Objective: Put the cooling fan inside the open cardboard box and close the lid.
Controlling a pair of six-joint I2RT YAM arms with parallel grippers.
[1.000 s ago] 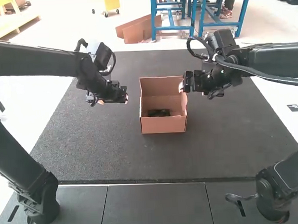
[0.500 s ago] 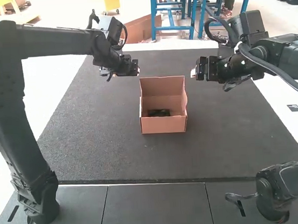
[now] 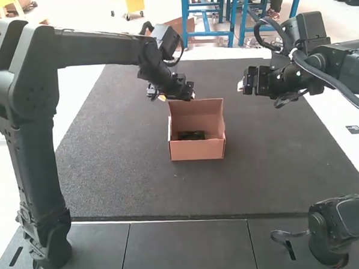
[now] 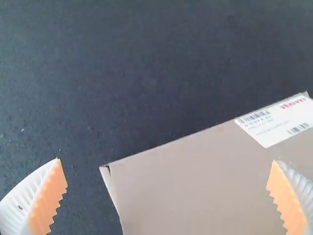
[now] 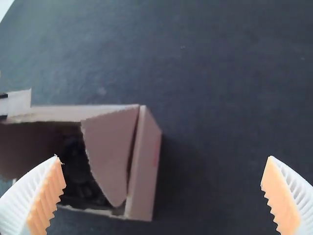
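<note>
Cooling fan [image 3: 191, 135] lies as a dark shape on the floor of the cardboard box [image 3: 197, 148], which stands mid-mat [image 3: 109, 162] with its lid [image 3: 196, 111] upright along the far wall. So the lid is what I have to handle: thin board, light, stiff across the panel but easy to crease if pinched hard. I judge it better pushed than gripped, pressing near the free top edge at mid-width so it hinges over evenly.

My left gripper [image 3: 180, 93] hangs at the lid's top left corner, fingers spread wide with the lid's labelled face between them; I cannot tell whether it touches. My right gripper [image 3: 246, 86] is spread wide too, holding nothing, off to the box's right and apart from it. The box looks light enough to slide under a push. One side flap [image 5: 110, 152] leans inward over the fan and should tuck under the lid.
</note>
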